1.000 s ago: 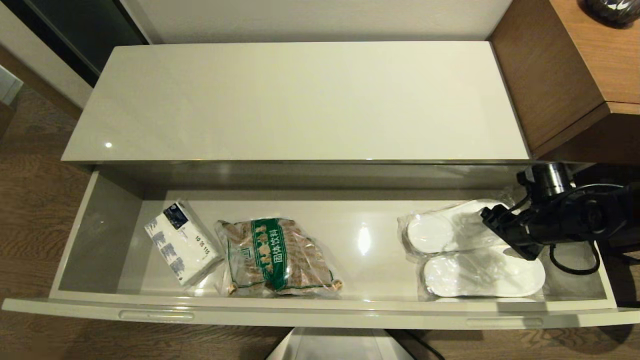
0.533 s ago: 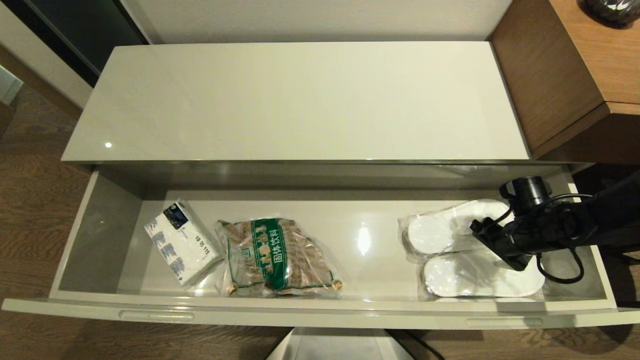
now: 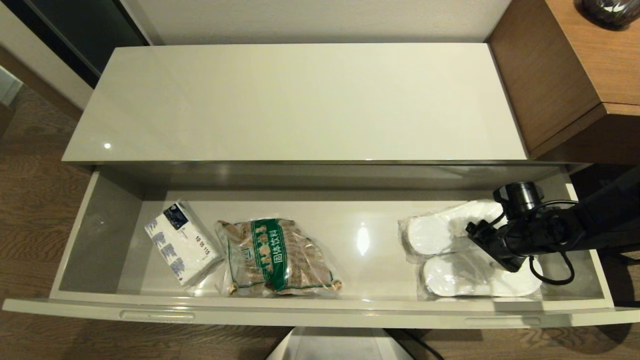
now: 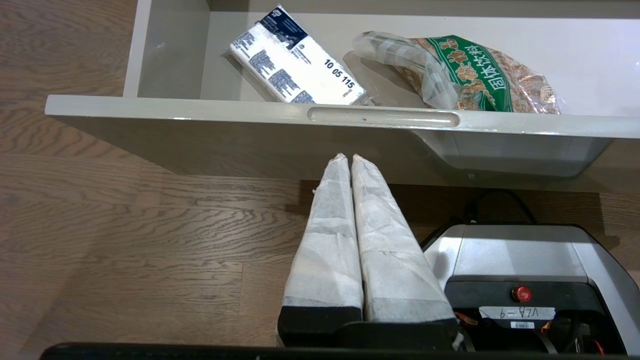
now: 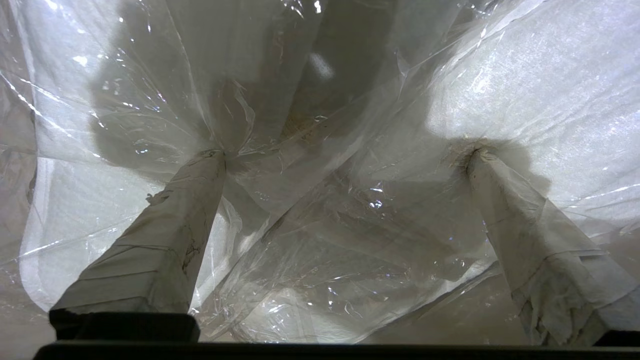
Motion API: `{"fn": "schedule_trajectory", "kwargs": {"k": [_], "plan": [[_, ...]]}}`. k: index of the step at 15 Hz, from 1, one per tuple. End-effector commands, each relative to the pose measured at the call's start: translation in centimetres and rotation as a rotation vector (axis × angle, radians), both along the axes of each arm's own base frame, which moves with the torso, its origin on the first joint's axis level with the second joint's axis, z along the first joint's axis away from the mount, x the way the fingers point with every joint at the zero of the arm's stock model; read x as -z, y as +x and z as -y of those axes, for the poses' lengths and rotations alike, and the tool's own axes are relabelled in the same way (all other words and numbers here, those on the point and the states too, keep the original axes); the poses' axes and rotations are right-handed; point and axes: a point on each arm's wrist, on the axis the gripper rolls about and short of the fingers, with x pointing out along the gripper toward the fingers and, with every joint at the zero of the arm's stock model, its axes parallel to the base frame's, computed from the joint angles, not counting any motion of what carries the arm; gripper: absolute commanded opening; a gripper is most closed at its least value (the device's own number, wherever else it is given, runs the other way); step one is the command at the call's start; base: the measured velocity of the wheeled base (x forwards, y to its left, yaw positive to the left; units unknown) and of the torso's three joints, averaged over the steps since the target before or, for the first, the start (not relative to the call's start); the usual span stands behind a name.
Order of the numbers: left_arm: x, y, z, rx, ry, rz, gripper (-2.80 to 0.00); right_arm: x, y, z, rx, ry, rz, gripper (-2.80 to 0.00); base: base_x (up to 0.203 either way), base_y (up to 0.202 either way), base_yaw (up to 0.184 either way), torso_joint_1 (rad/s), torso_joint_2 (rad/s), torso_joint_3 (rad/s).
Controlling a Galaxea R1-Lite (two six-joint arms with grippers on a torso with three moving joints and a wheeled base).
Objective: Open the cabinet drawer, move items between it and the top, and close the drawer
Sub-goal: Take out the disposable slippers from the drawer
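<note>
Open cabinet drawer (image 3: 320,314) under a bare cream top (image 3: 300,100)

The glossy top carries nothing. The drawer, pulled out above the wood floor (image 3: 30,210), holds four things on its bottom: a white-and-blue tissue pack (image 3: 182,242) toward its left end, a clear bag of brown pieces with a green label (image 3: 277,257) just beside it, and toward the right end two bagged white slippers (image 3: 450,255) lying side by side, touching. A taller brown wood-grain desk (image 3: 600,55) stands at the cabinet's right.

Right end effector (image 3: 481,243) lower onto slippers (image 3: 465,255)
</note>
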Motion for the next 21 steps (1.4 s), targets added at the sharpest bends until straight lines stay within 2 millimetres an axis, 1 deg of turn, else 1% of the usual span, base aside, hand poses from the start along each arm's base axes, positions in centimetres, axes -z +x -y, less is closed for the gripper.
{"fn": "schedule_trajectory", "kwargs": {"k": [1,7,9,10,11,12,13,14,15,21], "plan": [[0.0,0.0,0.0,-0.002,0.0,0.0,-2.8,0.9,0.1,0.0,0.004,0.002,-0.024,0.0,0.0,0.0,0.0,0.0,0.0,0.0],[0.0,0.0,0.0,-0.001,0.0,0.0,-2.8,0.9,0.1,0.0,0.003,0.006,-0.018,0.0,0.0,0.0,0.0,0.0,0.0,0.0],[0.0,0.0,0.0,-0.001,0.0,0.0,-2.8,0.6,-0.2,-0.8,-0.017,0.007,-0.01,0.0,0.0,0.0,0.0,0.0,0.0,0.0],[0.0,0.0,0.0,-0.001,0.0,-0.001,-2.8,0.4,-0.4,-1.6,-0.041,0.008,-0.009,0.0,0.0,0.0,0.0,0.0,0.0,0.0],[0.0,0.0,0.0,-0.001,0.0,0.0,-2.8,0.3,-0.6,-1.9,-0.049,0.008,-0.007,0.0,0.0,0.0,0.0,0.0,0.0,0.0],[0.0,0.0,0.0,-0.001,0.0,-0.001,-2.8,0.2,-0.7,-2.7,-0.061,0.013,-0.006,0.0,0.0,0.0,0.0,0.0,0.0,0.0],[0.0,0.0,0.0,-0.001,0.0,0.0,-2.8,0.1,-0.8,-2.9,-0.061,0.018,-0.004,0.0,0.0,0.0,0.0,0.0,0.0,0.0],[0.0,0.0,0.0,-0.001,0.0,0.0,-2.8,-0.1,-1.0,-4.0,-0.079,0.027,0.0,0.0,0.0,0.0,0.0,0.0,0.0,0.0],[0.0,0.0,0.0,-0.001,0.0,0.0,-2.8,-0.2,-1.0,-4.4,-0.083,0.032,0.002,0.0,0.0,0.0,0.0,0.0,0.0,0.0],[0.0,0.0,0.0,-0.001,0.0,0.0,-2.8,-0.4,-1.1,-4.5,-0.086,0.035,0.007,0.0,0.0,0.0,0.0,0.0,0.0,0.0]]}}
